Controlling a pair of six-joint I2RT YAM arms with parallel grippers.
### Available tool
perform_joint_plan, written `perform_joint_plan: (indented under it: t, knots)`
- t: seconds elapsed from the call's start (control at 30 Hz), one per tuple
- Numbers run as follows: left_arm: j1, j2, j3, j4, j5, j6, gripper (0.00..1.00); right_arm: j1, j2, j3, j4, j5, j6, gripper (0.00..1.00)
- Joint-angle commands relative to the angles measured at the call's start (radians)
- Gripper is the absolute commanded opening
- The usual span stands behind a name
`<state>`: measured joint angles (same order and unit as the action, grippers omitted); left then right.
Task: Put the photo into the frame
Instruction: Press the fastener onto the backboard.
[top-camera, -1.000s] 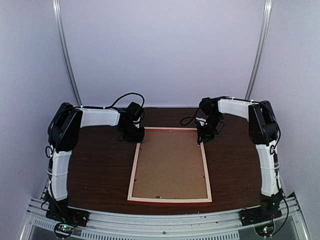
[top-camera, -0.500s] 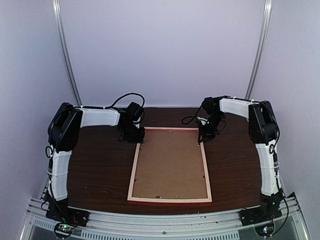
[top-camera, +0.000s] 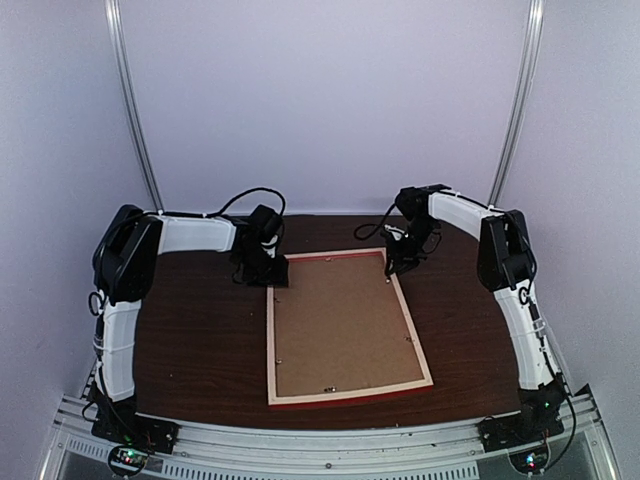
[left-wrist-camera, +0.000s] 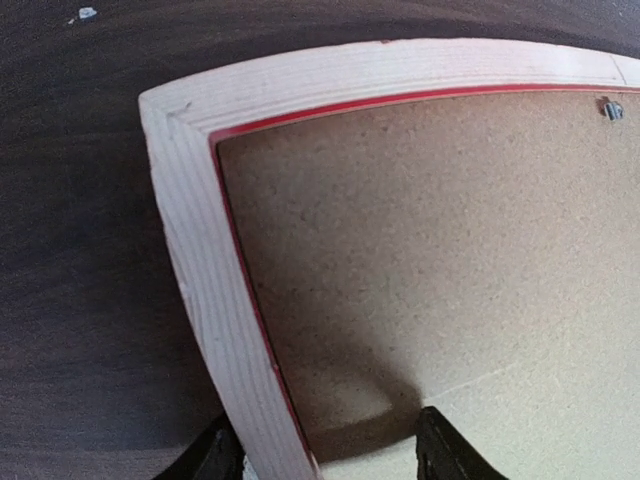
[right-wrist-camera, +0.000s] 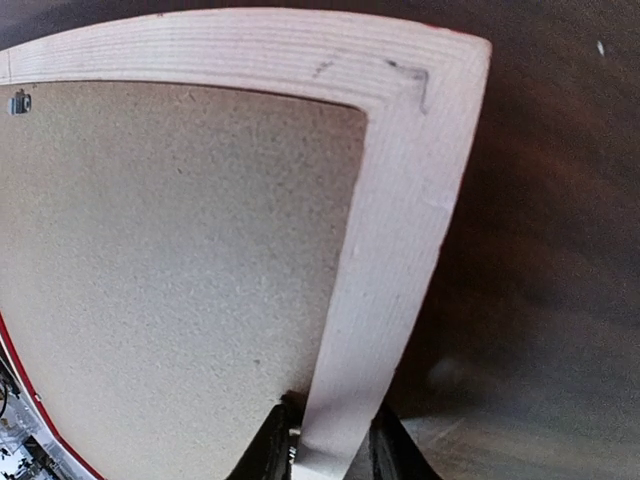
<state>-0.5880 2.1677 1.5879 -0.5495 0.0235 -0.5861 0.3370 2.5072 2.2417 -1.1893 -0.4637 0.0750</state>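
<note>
Now that the face-down, pale-backed, red-edged wooden picture frame (top-camera: 270, 345) has swung leftward at mid-bench (top-camera: 190, 340), we judge it merely repositioned: left end effector (left-wrist-camera: 325, 455) released astride one strip, right end effector (right-wrist-camera: 328, 450) clenched on the other, photo nowhere visible.

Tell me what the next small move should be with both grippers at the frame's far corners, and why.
Probably keep the left gripper low, shift it slightly left and close it again. Its jaws stand open astride the frame's left strip without gripping it, while the right gripper is pinched on the right strip. The frame lies flat on the table, back up, so the jaws should stay low to grip it.
</note>
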Motion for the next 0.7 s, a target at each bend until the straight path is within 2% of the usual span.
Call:
perform_joint_plan:
  t: [0.0, 0.13, 0.27, 0.53, 0.67]
  knots:
    - [0.025, 0.010, -0.011, 0.042, 0.082, -0.003, 0.61, 0.019, 0.072, 0.083, 0.029, -0.092, -0.037, 0.29]
    - [0.041, 0.008, -0.005, 0.037, 0.069, 0.006, 0.65, 0.017, 0.053, 0.070, 0.087, -0.096, -0.012, 0.41]
    - [0.048, 0.016, -0.004, 0.051, 0.081, 0.006, 0.66, 0.011, 0.007, 0.041, 0.143, -0.087, 0.026, 0.47]
    - [0.060, 0.032, 0.001, 0.062, 0.077, 0.014, 0.55, 0.007, -0.075, -0.049, 0.173, 0.000, 0.051, 0.49]
    - [0.060, 0.034, -0.004, 0.078, 0.090, 0.011, 0.53, 0.007, -0.096, -0.096, 0.164, 0.036, 0.053, 0.49]
